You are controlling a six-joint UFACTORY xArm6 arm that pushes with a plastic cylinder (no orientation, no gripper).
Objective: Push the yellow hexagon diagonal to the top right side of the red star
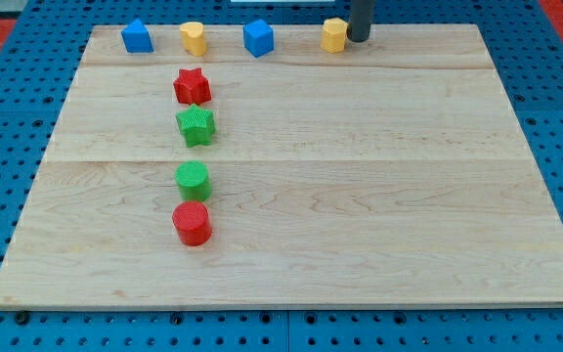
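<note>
- The red star [192, 86] sits well off to the left of our tip [359, 40] and lower in the view.
- The yellow hexagon [334, 35] touches our tip's left side; small, rigid, probably light and quick to slide.
- Our tip, a bare rod, grips nothing; we judge its right face the place to push.

Top row on the surface [379, 196], from the view's left: left blue block [137, 36], left yellow block [194, 38], right blue block [258, 38], yellow hexagon [333, 35]. The tool tip [359, 39] stands against the hexagon's right side (contact apparent). Below the left yellow block runs a column, top to bottom: red star [192, 86], green star [195, 125], green cylinder [192, 178], red cylinder [192, 224].
</note>
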